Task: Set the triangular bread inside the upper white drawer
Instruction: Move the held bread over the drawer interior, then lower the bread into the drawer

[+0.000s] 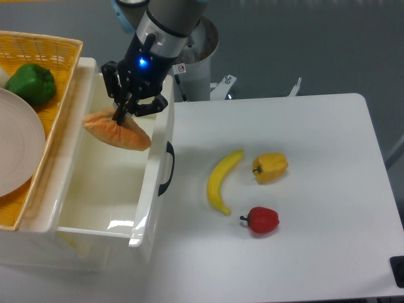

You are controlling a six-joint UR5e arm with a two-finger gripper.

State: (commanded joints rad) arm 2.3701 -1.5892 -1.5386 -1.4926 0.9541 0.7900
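The triangular bread (118, 130) is an orange-tan wedge held over the open upper white drawer (153, 189). My gripper (125, 112) is shut on the bread's upper edge and holds it above the drawer's far part, between the side walls. The drawer is pulled out at the left of the table, with its black curved handle (167, 168) facing the table top. Its inside floor shows bare and glossy below the bread.
A yellow woven basket (38, 69) with a white plate (17, 151) and a green pepper (31, 83) sits left of the drawer. On the white table lie a banana (222, 182), a yellow bell pepper (270, 167) and a red pepper (262, 219).
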